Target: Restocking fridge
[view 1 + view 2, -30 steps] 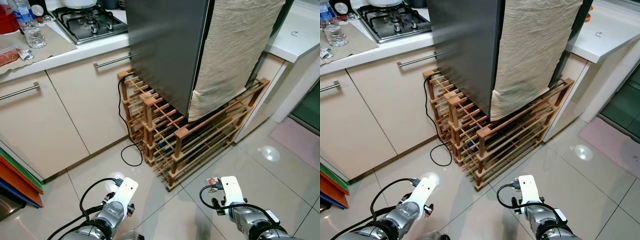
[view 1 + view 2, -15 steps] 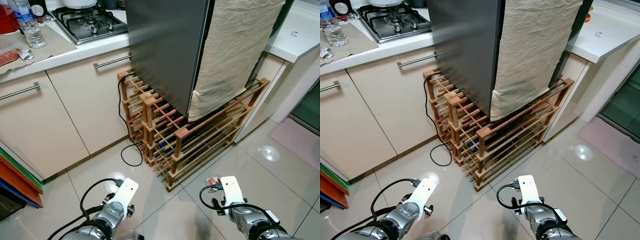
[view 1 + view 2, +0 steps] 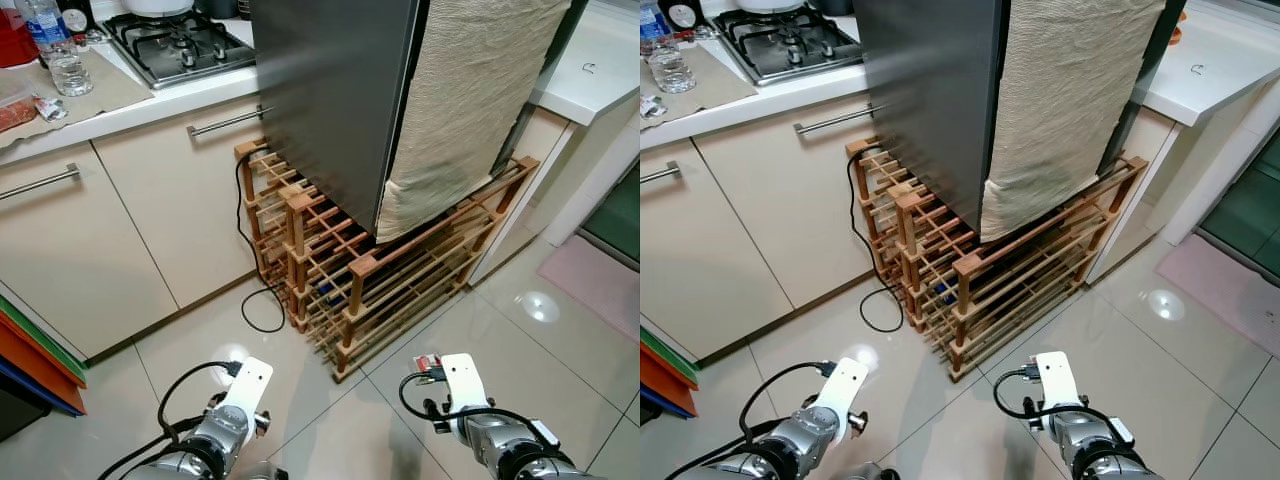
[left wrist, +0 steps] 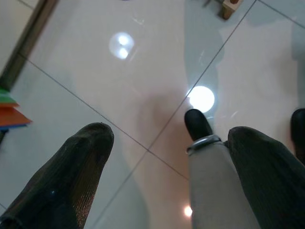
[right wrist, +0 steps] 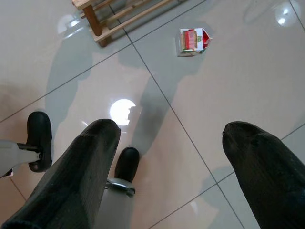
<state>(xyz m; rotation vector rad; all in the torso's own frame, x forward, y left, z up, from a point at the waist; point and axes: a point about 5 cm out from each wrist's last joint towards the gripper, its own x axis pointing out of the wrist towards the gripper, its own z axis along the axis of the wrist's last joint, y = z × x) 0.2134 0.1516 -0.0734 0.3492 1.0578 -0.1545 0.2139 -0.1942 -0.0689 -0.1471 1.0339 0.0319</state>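
The grey fridge (image 3: pixel 340 90) stands shut on a wooden rack (image 3: pixel 370 270), a beige cloth (image 3: pixel 470 110) draped over its door. Both arms hang low above the tiled floor (image 3: pixel 560 350). The left pincer (image 4: pixel 162 157) and the right pincer (image 5: pixel 167 157) are both spread, holding nothing. A small red carton (image 5: pixel 191 41), maybe milk, lies on the floor near the rack's front corner.

Fridge (image 3: pixel 330 90): one, grey, cloth-draped
Cloth (image 3: pixel 480 100): one
Wooden racks (image 3: pixel 350 270): one stacked unit beneath fridge
Cartons (image 5: pixel 192 41): one, on floor tiles
Gas hobs (image 3: pixel 180 45): one
Water bottles (image 3: pixel 70 73): one
Cabinet handles (image 3: pixel 228 122): two
Black cables (image 3: pixel 258 300): one
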